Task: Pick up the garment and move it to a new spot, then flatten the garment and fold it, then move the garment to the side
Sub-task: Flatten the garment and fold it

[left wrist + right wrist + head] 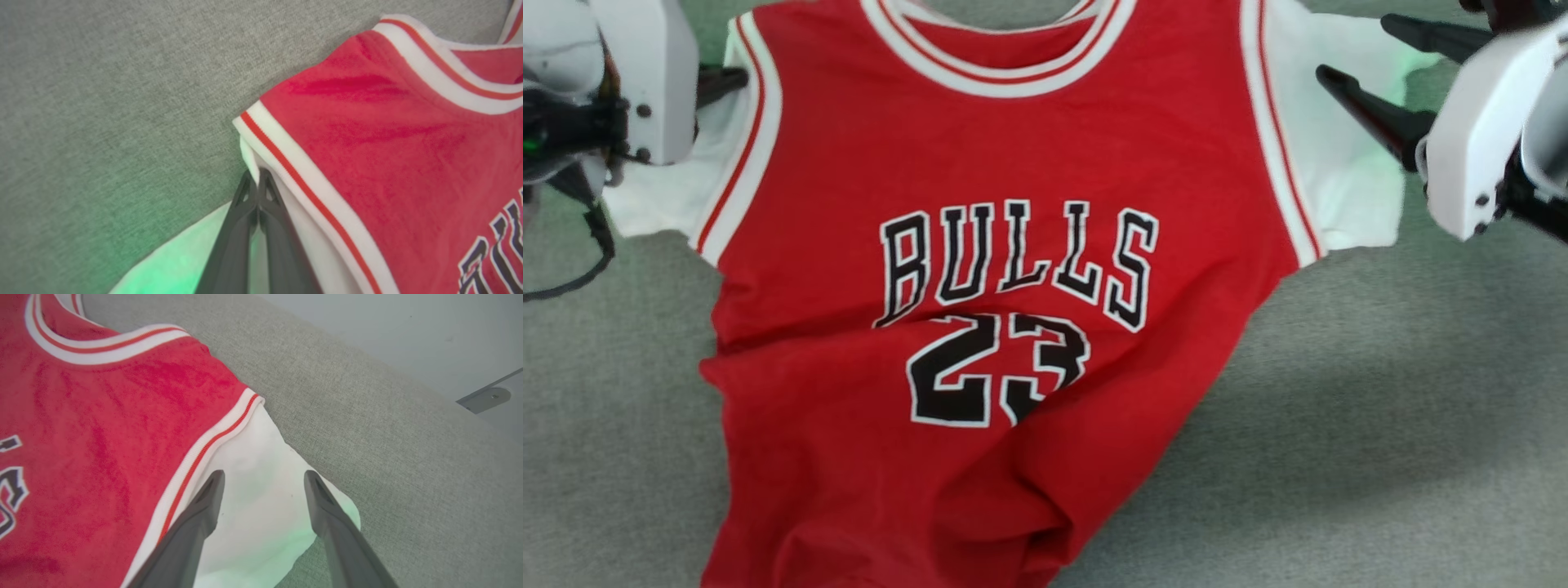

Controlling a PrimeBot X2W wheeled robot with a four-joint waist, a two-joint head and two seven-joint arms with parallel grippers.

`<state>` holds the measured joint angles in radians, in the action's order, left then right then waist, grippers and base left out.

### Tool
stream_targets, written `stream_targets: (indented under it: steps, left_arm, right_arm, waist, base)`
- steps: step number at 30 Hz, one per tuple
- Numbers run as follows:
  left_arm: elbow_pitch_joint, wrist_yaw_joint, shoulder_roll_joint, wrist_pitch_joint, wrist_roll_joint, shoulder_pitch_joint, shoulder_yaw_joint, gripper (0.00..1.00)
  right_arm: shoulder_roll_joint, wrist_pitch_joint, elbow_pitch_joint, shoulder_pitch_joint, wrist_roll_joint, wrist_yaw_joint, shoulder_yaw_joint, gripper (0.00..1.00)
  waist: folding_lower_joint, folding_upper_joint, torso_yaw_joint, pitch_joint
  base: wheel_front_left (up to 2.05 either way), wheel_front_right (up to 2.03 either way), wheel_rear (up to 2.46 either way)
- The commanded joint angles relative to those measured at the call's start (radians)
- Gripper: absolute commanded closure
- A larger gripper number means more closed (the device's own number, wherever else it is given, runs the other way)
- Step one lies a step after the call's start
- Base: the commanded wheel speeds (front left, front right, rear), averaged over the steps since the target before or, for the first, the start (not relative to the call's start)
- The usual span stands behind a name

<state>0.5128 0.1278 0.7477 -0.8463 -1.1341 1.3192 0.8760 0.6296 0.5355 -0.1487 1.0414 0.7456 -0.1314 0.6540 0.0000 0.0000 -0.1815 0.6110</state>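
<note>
Red garment [980, 163] lies chest-up on grey cloth [1380, 408] | left gripper [253, 181]: jaws clamped on sleeve [304, 232] left of collar [1005, 82], so we can lift | right gripper [263, 479]: jaws apart over sleeve [261, 526] right of collar; we judge it poised to pinch for an even lift

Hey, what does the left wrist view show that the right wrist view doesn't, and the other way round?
Left wrist view: the left gripper, its fingers pinched shut on the edge of a white sleeve beside the striped armhole trim.
Right wrist view: the right gripper, its fingers spread open over the other white sleeve, plus a pale wall and a metal bracket beyond.
Both: the red garment with its striped neckline and bits of black lettering, lying on a grey fabric surface.
</note>
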Motion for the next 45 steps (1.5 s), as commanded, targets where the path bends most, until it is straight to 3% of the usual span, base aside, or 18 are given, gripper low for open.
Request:
stream_targets:
  steps: [1,8,14,15,17,24,32,41,45]
  left_arm:
    - [0.010,0.004,-0.041,-0.012,-0.010,-0.059,0.054,1.00]
    - [0.010,0.003,-0.050,0.041,-0.044,-0.030,0.123,1.00]
    - [0.020,0.001,-0.049,0.079,-0.081,-0.012,0.173,1.00]
    - [0.021,0.001,-0.048,0.084,-0.088,-0.010,0.180,1.00]
    - [0.021,0.001,-0.048,0.094,-0.102,-0.001,0.192,1.00]
    - [0.060,0.001,-0.066,0.161,-0.162,0.019,0.192,1.00]
    - [0.114,0.001,-0.095,0.397,-0.204,0.069,0.123,1.00]
    - [0.214,0.001,-0.184,0.718,-0.190,0.240,0.031,1.00]
    - [0.313,0.001,-0.237,0.920,-0.163,0.377,-0.037,1.00]
  right_arm:
    - [0.006,0.016,-0.016,0.028,0.015,0.002,0.027,0.00]
    - [0.028,0.027,-0.167,0.210,0.063,0.002,0.223,0.00]
    - [0.013,0.028,-0.277,0.259,0.115,0.002,0.360,0.00]
    - [0.010,0.031,-0.284,0.263,0.132,0.002,0.380,0.13]
    - [0.008,0.029,-0.287,0.270,0.164,0.001,0.412,1.00]
    - [0.044,-0.038,-0.299,0.333,0.208,0.002,0.500,1.00]
    - [0.003,-0.284,-0.394,0.452,0.204,0.002,0.450,1.00]
    - [-0.136,-0.537,-0.743,0.658,0.101,0.002,0.282,1.00]
    - [-0.200,-0.642,-0.913,0.789,0.054,0.002,0.192,1.00]
  waist:
    - [0.0000,0.0000,0.026,0.022]
    - [0.0000,0.0000,0.068,0.046]
    - [0.0000,0.0000,0.077,0.049]
    - [0.0000,0.0000,0.077,0.047]
    - [0.0000,0.0000,0.077,0.044]
    - [0.0000,0.0000,0.085,0.028]
    - [0.0000,0.0000,0.110,-0.001]
    - [0.0000,0.0000,0.149,-0.035]
    - [0.0000,0.0000,0.157,-0.045]
  base:
    - [0.00,0.00,0.00]
    - [0.00,0.00,0.00]
    - [0.00,0.00,0.00]
    - [0.00,0.00,0.00]
    - [0.00,0.00,0.00]
    - [0.00,0.00,0.00]
    - [0.00,0.00,0.00]
    - [0.00,0.00,0.00]
    - [0.00,0.00,0.00]
